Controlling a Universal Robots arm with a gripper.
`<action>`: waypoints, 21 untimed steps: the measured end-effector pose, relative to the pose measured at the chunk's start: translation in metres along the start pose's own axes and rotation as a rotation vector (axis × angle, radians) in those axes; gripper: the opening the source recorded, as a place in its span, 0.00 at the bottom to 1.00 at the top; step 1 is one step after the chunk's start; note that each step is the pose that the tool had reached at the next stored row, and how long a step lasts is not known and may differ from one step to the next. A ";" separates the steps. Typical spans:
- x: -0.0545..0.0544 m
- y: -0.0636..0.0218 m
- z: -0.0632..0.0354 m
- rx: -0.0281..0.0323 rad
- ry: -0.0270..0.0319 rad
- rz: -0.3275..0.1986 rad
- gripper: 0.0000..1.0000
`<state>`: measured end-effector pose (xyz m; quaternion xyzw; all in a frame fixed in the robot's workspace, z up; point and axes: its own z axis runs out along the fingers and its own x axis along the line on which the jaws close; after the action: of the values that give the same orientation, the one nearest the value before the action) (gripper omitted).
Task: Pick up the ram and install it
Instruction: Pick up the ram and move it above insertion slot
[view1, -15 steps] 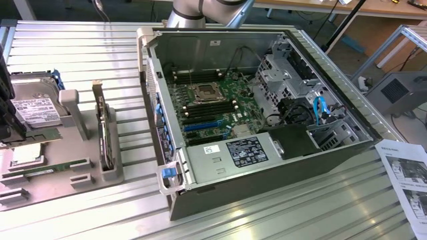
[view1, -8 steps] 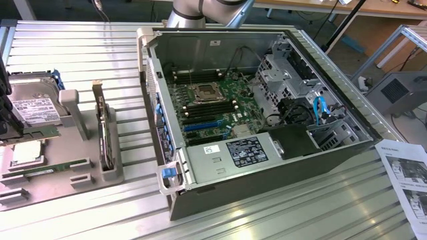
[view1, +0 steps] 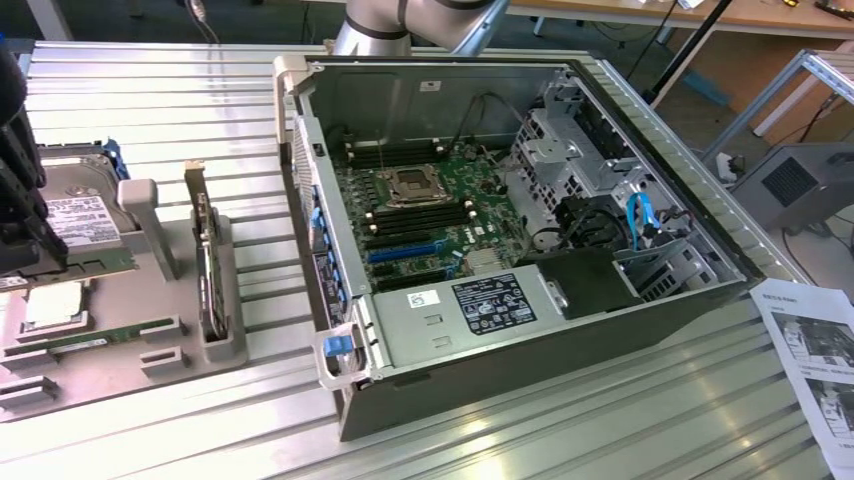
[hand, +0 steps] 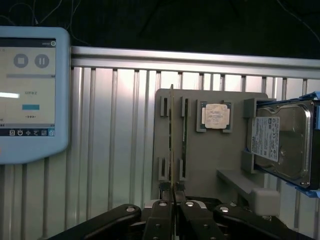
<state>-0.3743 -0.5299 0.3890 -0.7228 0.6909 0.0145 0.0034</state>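
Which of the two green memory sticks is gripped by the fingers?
The ram seen edge-on, straight between the shut fingers. The other stick sits in a slot of the grey holder, nearer the silver processor chip, with nothing touching it.

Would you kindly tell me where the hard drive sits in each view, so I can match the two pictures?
Exterior view: the hard drive sits at the exterior view's left, on the grey tray.
Wrist view: the hard drive sits at the tray's edge, beside the processor chip.
Shared landmark: the square silver processor chip, next to the drive in both.
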 end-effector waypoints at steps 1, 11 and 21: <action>0.000 -0.0029 0.0000 -0.0002 -0.0001 0.000 0.13; 0.001 -0.0285 -0.0004 -0.0018 -0.0001 0.000 0.13; 0.002 -0.0504 -0.0008 -0.0027 -0.0002 0.000 0.13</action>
<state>-0.3239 -0.5299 0.3890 -0.7228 0.6909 0.0155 0.0024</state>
